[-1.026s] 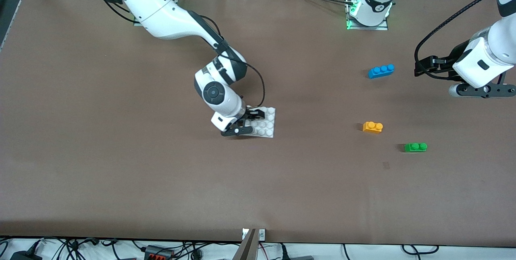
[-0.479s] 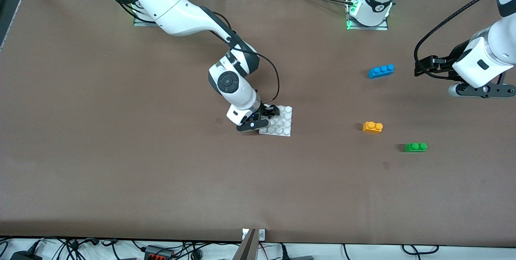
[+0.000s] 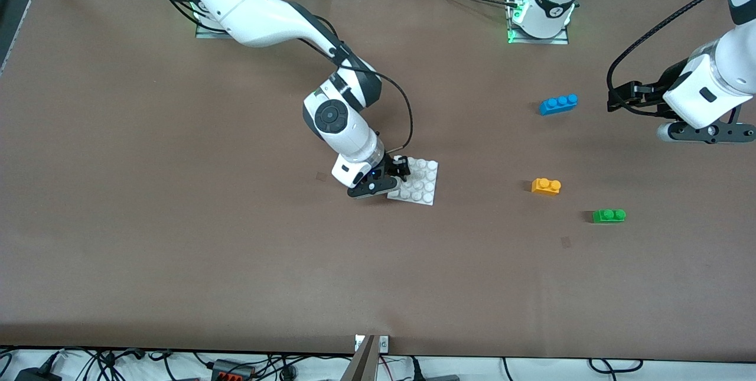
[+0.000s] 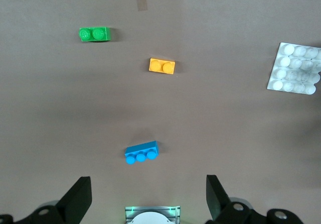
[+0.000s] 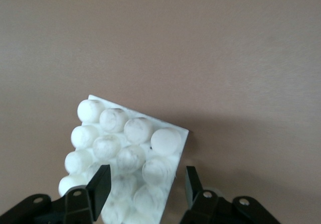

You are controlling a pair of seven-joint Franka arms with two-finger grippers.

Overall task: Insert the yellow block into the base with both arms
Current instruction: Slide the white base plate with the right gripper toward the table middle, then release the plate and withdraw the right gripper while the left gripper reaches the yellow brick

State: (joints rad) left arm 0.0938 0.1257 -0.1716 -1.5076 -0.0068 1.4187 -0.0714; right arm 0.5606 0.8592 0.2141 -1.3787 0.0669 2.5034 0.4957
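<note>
From the front, the right gripper (image 3: 394,179) has let go of the base (image 3: 420,182), which has slid toward the left arm's end of the table since a second ago and turned slightly. The yellow block (image 3: 546,186) lies untouched on the table, well apart from the plate, between the blue brick (image 3: 558,104) and the green brick (image 3: 609,215).

In the left wrist view, the left gripper (image 4: 148,199) waits with fingers spread wide, holding nothing.

In the right wrist view, the fingers (image 5: 103,181) straddle the plate's edge (apart and above it, not clamped). The plate nears the block, so insertion seems closer.
</note>
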